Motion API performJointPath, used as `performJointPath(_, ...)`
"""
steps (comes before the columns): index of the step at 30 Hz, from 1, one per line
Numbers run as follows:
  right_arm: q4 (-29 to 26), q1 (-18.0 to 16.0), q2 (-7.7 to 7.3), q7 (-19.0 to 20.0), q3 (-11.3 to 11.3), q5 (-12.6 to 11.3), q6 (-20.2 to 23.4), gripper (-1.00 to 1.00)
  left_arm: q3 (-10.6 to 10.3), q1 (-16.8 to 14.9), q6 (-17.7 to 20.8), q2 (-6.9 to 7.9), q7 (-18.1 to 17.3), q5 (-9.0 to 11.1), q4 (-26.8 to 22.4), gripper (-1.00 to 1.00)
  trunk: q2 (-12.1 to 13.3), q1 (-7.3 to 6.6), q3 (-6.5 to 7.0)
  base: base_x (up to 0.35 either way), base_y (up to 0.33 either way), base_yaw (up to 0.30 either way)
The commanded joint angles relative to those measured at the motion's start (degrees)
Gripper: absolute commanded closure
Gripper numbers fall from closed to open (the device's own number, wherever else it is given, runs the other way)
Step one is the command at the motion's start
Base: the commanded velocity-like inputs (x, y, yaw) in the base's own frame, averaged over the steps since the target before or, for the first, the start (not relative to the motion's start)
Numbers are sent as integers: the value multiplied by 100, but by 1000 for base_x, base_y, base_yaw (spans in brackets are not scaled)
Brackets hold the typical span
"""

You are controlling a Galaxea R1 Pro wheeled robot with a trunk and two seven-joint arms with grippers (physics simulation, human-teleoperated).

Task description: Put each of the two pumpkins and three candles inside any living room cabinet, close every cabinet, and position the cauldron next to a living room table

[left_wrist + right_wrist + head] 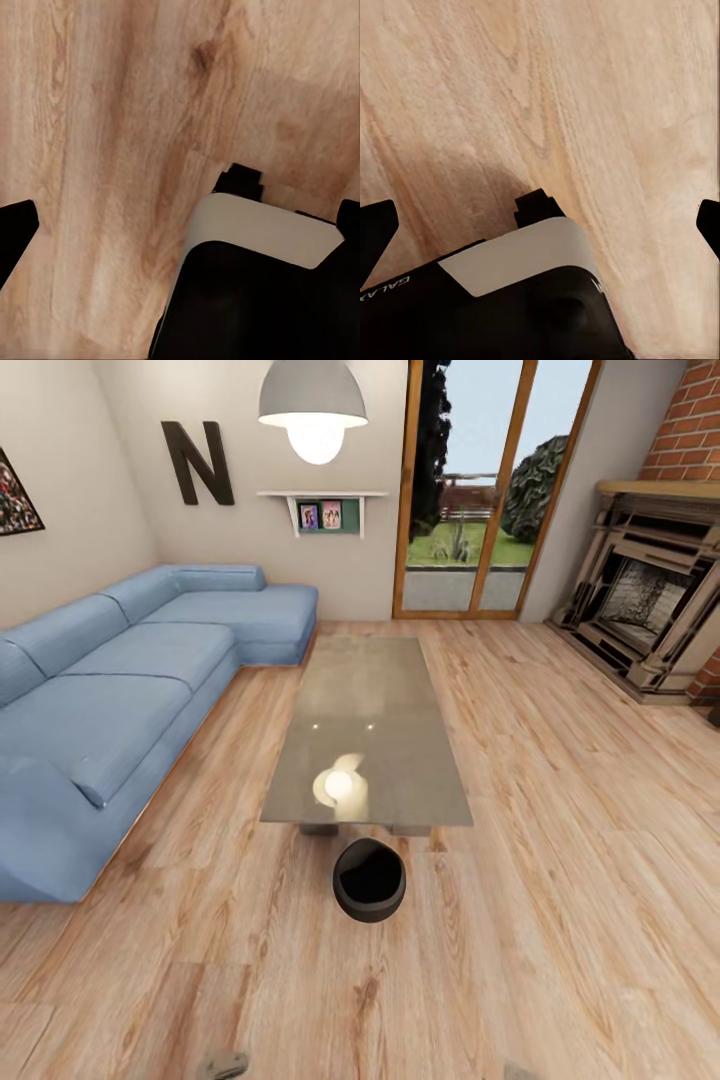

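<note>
Head view looks down the living room: the cauldron [369,879] stands upright on the plank floor [560,920], mouth up, just beside the near short end of the counter [365,705], whose long axis runs straight away from the robot toward the glass door [480,490]. The blue sofa [130,690] lies along the left, the brick fireplace [650,600] at the right. The pot sits almost on the robot's centre line, ahead of both arms and well apart from them, so neither arm looks clearly nearer; any further nudge would be a forward reach. No pumpkins, candles or cabinet can be made out from here. Left wrist view shows the left gripper [180,225] hanging over bare floor, its dark fingers [15,225] spread to the picture's edges with nothing between them. Right wrist view shows the right gripper [540,225] likewise, fingers [376,225] wide apart and empty above the planks. Judged from this, the cauldron step looks done.
</note>
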Motion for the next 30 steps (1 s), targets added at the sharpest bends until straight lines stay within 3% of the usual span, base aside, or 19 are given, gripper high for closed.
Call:
performJointPath(1, 20, 50, 0, -11, 44, -50, -25, -100, -52, 41, -15, 11, 24, -31, 10, -100, 39, -23, 14, 0, 0, 0)
performJointPath(10, 256, 153, -9, 3, 40, -71, -43, -100, -65, 182, -345, 61, -367, -209, 456, -100, 400, -220, 176, 0, 0, 0)
performJointPath(26, 278, 339, -34, 24, 40, -45, -47, -100, -81, 504, -405, 59, -407, -228, 504, -100, 1041, -572, 463, 0, 0, 0)
performJointPath(30, 283, 340, -36, 323, 40, -54, -46, -100, -83, 545, -405, 69, -419, -228, 506, -100, 1202, -659, 535, 0, 0, 0)
